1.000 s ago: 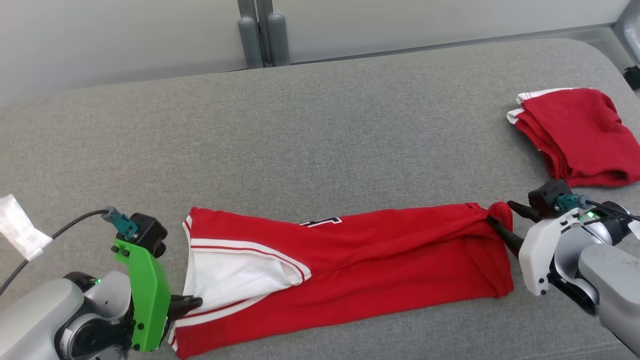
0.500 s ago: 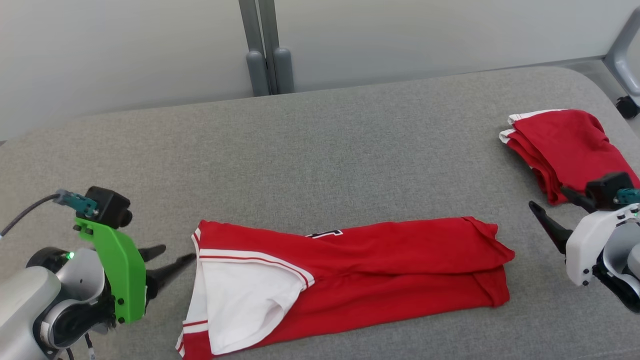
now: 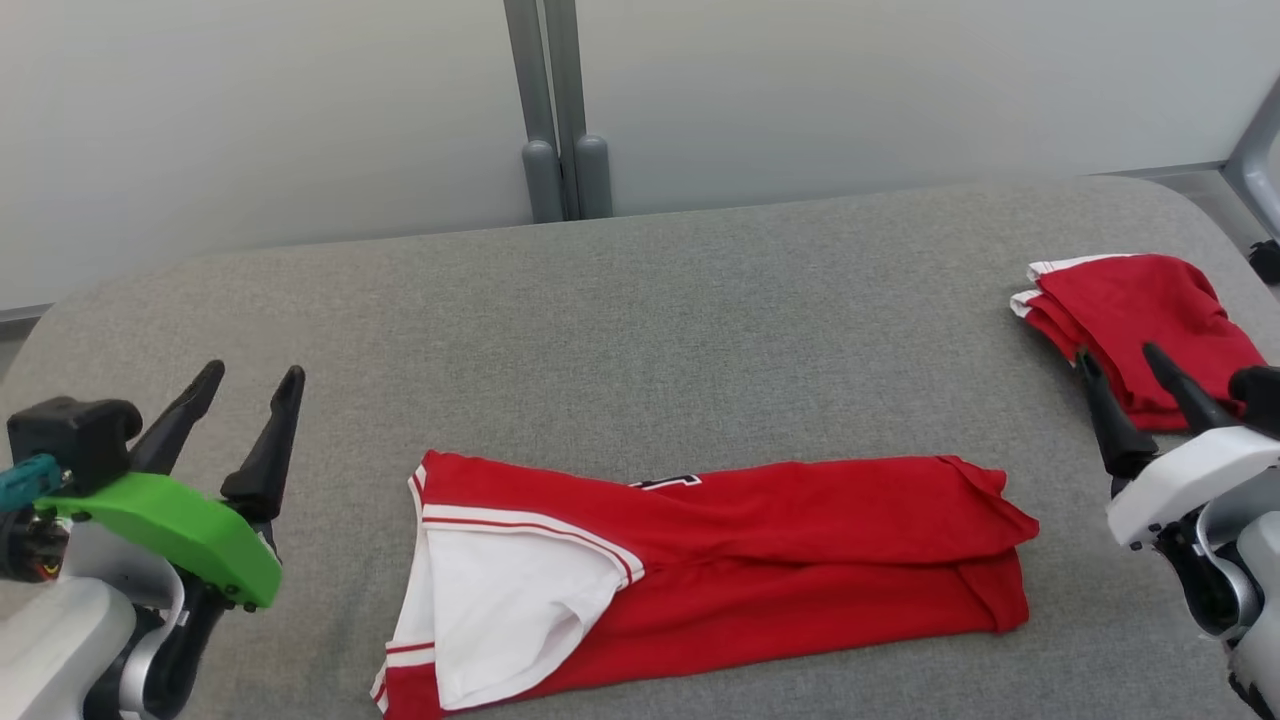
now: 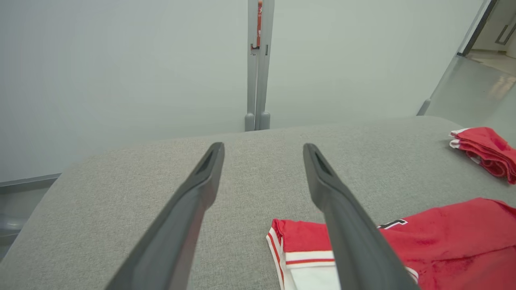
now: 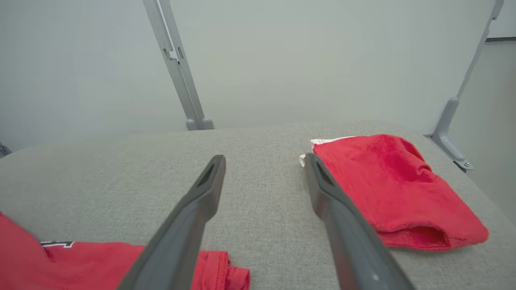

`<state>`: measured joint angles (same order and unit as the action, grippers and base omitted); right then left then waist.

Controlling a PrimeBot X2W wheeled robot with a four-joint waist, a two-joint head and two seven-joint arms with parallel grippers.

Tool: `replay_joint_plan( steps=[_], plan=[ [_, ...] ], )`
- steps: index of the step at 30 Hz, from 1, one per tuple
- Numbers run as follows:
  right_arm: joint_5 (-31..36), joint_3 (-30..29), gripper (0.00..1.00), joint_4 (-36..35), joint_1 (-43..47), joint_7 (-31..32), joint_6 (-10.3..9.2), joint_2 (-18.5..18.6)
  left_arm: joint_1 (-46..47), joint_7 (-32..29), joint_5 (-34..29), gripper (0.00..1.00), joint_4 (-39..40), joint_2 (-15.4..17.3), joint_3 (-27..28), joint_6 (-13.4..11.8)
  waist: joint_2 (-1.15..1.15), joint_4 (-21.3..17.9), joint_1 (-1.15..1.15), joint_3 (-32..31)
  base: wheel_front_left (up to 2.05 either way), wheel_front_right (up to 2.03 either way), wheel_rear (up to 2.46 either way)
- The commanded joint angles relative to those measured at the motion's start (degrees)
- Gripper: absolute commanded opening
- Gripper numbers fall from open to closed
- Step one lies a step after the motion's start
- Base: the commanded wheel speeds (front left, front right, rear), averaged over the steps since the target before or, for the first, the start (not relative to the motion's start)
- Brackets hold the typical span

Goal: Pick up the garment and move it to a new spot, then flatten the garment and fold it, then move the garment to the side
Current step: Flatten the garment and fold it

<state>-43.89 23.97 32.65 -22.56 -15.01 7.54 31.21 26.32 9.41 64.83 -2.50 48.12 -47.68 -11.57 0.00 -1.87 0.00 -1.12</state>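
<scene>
Red jersey [image 3: 780, 540] lies folded lengthwise, soft and limp (light, likely to sag) | your left gripper [image 3: 252, 372] and right gripper [image 3: 1117, 352] gape empty | pinch its short ends

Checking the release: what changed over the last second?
The left gripper and right gripper both released the ends of the red garment, opened, and drew back. It stays folded lengthwise on the grey surface; the folded red pile has not moved.
</scene>
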Motion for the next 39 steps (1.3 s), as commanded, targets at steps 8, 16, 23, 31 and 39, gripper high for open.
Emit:
replay_joint_plan(
  steps=[8,16,23,31,39],
  plan=[
    [10.9,-16.2,1.00,-10.0,11.5,-0.1,-0.10,-9.9,-9.1,5.8,-6.0,1.00,3.6,-5.3,7.7,-8.1,0.00,1.4,0.00,-0.6,0.00,0.00,0.00],
    [15.5,-20.8,1.00,-14.6,17.7,0.9,-0.10,-13.9,-21.4,5.8,-16.0,1.00,3.0,-15.2,19.1,-6.8,0.00,1.6,0.00,-0.7,0.00,0.00,0.00],
    [17.6,-22.4,1.00,-17.0,20.6,3.3,-0.10,-15.7,-27.4,5.8,-24.8,1.00,1.0,-22.8,26.5,-3.0,0.00,2.0,0.00,-0.7,0.00,0.00,0.00],
    [18.3,-22.3,1.00,-16.7,20.2,9.2,-0.10,-15.3,-28.5,5.8,-30.1,1.00,-1.2,-28.0,30.8,2.1,0.00,2.4,0.00,-0.2,0.00,0.00,0.00],
    [16.7,-21.3,1.00,-10.4,16.5,22.0,-0.08,-15.2,-26.5,5.8,-32.0,1.00,-3.8,-30.2,31.0,5.3,0.00,3.2,0.00,1.3,0.00,0.00,0.00]
  ],
)
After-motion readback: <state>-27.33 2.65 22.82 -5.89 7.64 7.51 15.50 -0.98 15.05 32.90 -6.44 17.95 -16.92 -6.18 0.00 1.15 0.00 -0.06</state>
